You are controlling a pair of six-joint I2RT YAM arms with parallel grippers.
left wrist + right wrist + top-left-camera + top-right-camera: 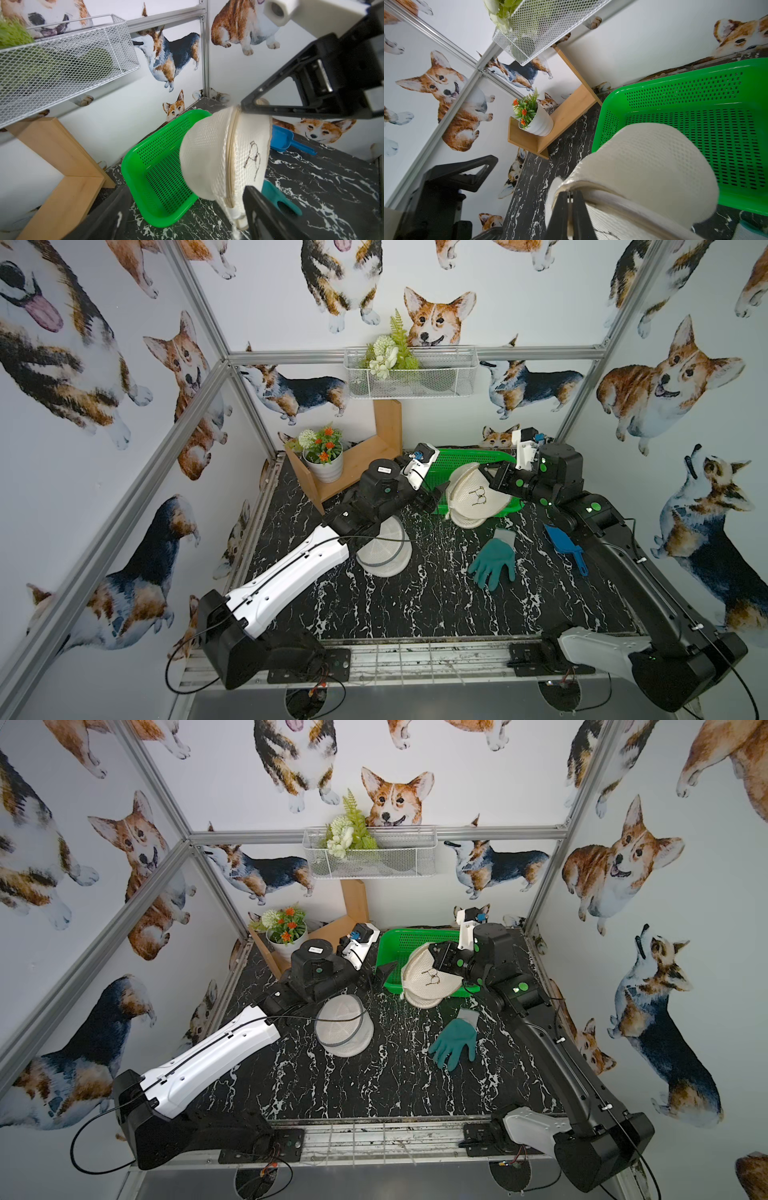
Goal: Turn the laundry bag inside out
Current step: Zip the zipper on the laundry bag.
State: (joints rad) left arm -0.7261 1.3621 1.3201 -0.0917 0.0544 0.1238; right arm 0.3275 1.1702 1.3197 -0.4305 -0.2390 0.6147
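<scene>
1. Writing: the white sticker (384, 469) on my left arm's wrist housing has dark print, too small to read in both top views.
2. Only other mark is a dark, thread-like squiggle (252, 160) on the laundry bag (207, 155), on the mesh next to the zip. It looks like a doodle, not letters I can read.
3. My left gripper (244, 148): jaws spread wide, nothing squeezed.
   - The bag sits betw. the two fingers in the left wrist view.
   - The right-hand finger is in front of the bag's low edge. Contact isn't clear there.
4. My right gripper (570, 194): fingers (560, 216) pressed together w/ the bag's zip rim pinched betw. them. That's the only firm hold on the bag.
5. Bag location: held up by my right pinch at the near rim of the green basket (465, 456). It is partly above the basket and partly over the table (415, 605).
   - Can't tell whether its low edge brushes the tabletop.
   - It is cream mesh, dome-shaped, w/ the zip seam running round it.
6. Also on the table, all apart from the held bag:
   - a second round white mesh bag (386, 556), lying flat under my left forearm
   - a teal glove (494, 560)
   - a blue scoop (561, 543) by my right arm
</scene>
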